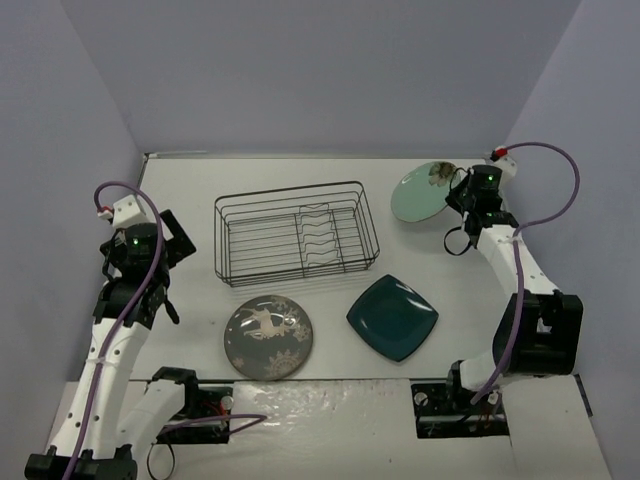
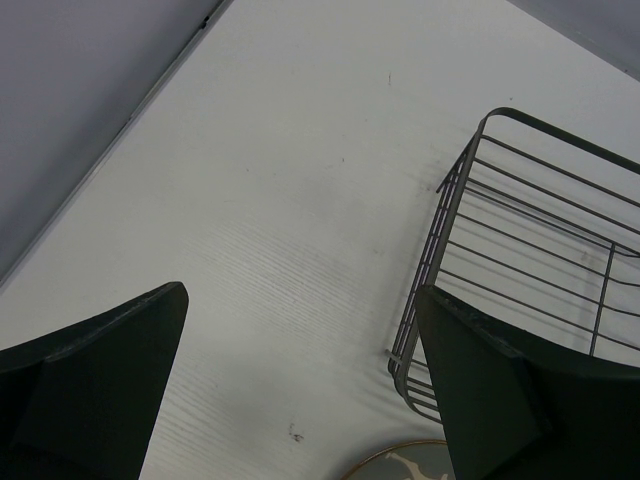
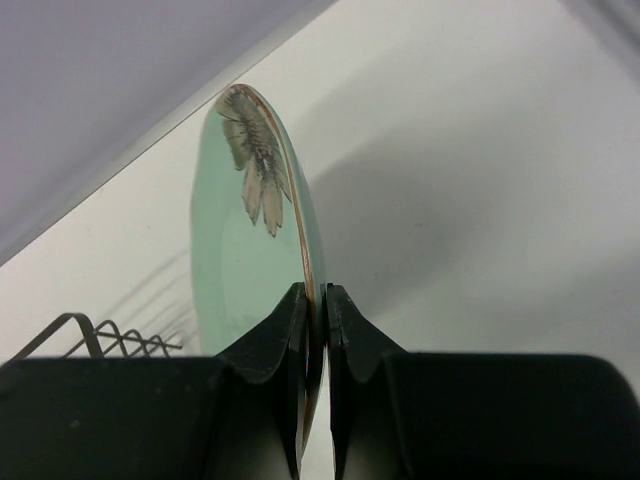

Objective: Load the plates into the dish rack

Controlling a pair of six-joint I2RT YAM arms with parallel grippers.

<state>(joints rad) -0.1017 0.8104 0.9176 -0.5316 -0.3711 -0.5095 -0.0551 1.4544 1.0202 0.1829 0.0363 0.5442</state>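
Right claw [image 3: 315, 305] pinched on mint plate [image 3: 232, 262] rim, left claw [image 2: 300, 292] wide, empty

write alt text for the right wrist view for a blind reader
The right gripper is shut on the rim of the pale mint-green plate, seen nearly edge-on with a brown feathery mark near its top. White table behind; a corner of the black wire dish rack shows lower left.

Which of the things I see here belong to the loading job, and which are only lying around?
Belong to the job: mint-green plate, pinched by the right gripper; teal plate; grey deer plate; wire dish rack.
Not part of it: white table; grey walls.
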